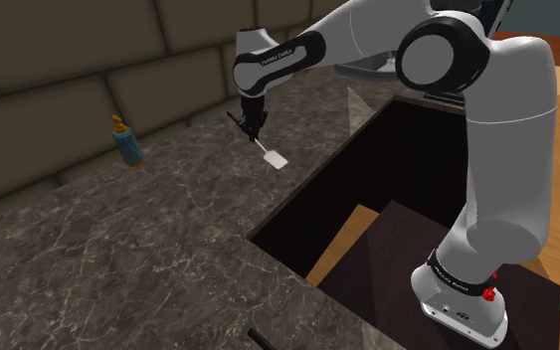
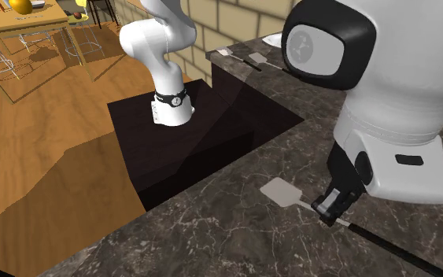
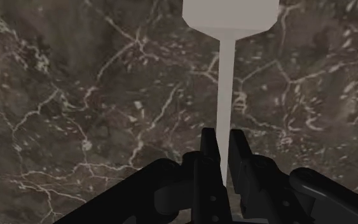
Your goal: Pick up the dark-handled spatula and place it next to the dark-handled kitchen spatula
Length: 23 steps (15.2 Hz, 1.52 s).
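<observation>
The gripper [image 3: 222, 139] is pinching the spatula [image 3: 226, 83] by its shank. The carry over to the other spatula [image 2: 239, 58] is likely coming next.

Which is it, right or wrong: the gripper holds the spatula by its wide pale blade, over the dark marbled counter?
Wrong in one respect. The gripper holds the spatula not by its blade but by the thin pale shaft behind the blade; the wrist view shows the fingers clasping it. The rest stands: this is over the dark marbled counter.
</observation>
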Each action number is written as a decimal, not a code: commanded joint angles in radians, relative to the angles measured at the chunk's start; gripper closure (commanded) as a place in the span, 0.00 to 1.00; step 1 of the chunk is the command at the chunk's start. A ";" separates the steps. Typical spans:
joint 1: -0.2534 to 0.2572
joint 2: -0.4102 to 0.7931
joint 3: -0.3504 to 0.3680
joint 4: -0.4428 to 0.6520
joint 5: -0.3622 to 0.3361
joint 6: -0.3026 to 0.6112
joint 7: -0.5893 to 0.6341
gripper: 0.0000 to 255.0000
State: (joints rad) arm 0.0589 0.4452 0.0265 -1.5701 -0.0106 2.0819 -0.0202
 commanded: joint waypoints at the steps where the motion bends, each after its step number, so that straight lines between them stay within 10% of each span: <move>1: -0.001 -0.010 0.000 0.012 0.000 -0.023 -0.001 1.00; 5: -0.001 -0.024 0.000 0.044 0.001 -0.069 -0.001 1.00; 23: 0.206 -0.372 0.128 -0.446 -0.027 0.069 0.351 1.00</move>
State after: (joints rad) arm 0.2554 0.0831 0.1471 -1.9978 -0.0367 2.1437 0.3118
